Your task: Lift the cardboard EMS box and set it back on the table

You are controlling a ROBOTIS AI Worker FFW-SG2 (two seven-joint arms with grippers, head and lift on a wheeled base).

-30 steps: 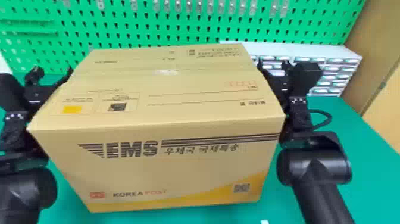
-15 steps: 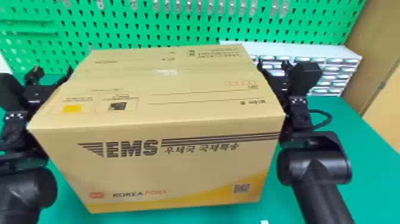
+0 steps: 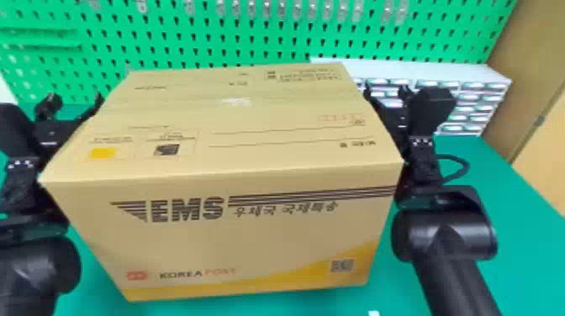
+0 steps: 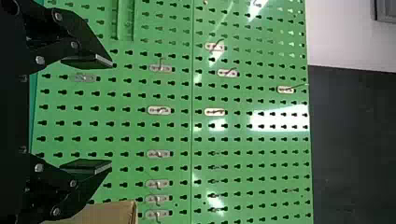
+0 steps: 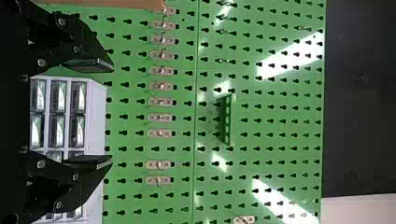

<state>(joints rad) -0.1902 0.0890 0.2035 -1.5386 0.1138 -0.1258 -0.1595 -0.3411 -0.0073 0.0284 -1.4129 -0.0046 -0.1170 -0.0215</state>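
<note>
Jaws apart, either side of box

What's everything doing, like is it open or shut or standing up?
EMS box: upright, top flaps shut.
Left gripper: jaws open, nothing between them.
Right gripper: jaws open, nothing between them.
Pegboard: standing up, hooks on it.
Drawer rack: upright.
Black cable: curved.

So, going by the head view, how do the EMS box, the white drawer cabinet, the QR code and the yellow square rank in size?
1. EMS box
2. White drawer cabinet, partly hidden
Unranked: QR code and yellow square; both small, they look too alike.
</note>
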